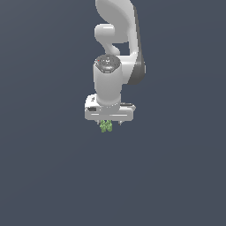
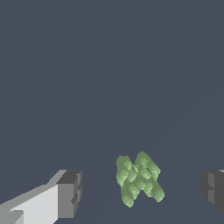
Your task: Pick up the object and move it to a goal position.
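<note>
The object (image 2: 138, 178) is a small bright green lumpy thing with a ragged outline. In the wrist view it lies between the two grey fingertips (image 2: 70, 193), with a clear gap on each side, so nothing grips it. My gripper (image 2: 142, 192) is open around it. In the exterior view the white arm points straight down, and the object (image 1: 106, 126) peeks out just under the gripper (image 1: 109, 123); the white hand hides most of the fingers there.
A plain dark blue-grey surface (image 1: 53, 167) fills both views. No other objects, containers or edges show.
</note>
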Tool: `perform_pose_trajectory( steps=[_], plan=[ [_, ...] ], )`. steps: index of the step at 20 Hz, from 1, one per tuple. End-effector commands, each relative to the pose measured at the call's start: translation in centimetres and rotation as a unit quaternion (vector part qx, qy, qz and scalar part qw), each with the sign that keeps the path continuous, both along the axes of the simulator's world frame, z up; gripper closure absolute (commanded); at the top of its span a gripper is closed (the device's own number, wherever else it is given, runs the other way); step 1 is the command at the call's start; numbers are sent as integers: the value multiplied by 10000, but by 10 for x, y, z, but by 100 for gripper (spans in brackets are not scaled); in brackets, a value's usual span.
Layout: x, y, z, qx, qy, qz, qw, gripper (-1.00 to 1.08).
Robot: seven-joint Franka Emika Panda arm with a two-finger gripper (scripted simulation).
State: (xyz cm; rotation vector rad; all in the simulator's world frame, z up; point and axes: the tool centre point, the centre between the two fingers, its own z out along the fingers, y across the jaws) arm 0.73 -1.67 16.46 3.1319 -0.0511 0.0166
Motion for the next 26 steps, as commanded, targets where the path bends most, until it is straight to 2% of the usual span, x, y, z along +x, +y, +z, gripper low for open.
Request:
perform_pose_trajectory(
  steps=[1, 14, 26],
  plan=[
    [0, 0, 0, 0, 0, 0, 10000, -92],
    [-8, 5, 0, 34, 122, 207, 9997, -92],
    [-13, 4, -8, 51, 119, -502, 9987, -92]
  ],
)
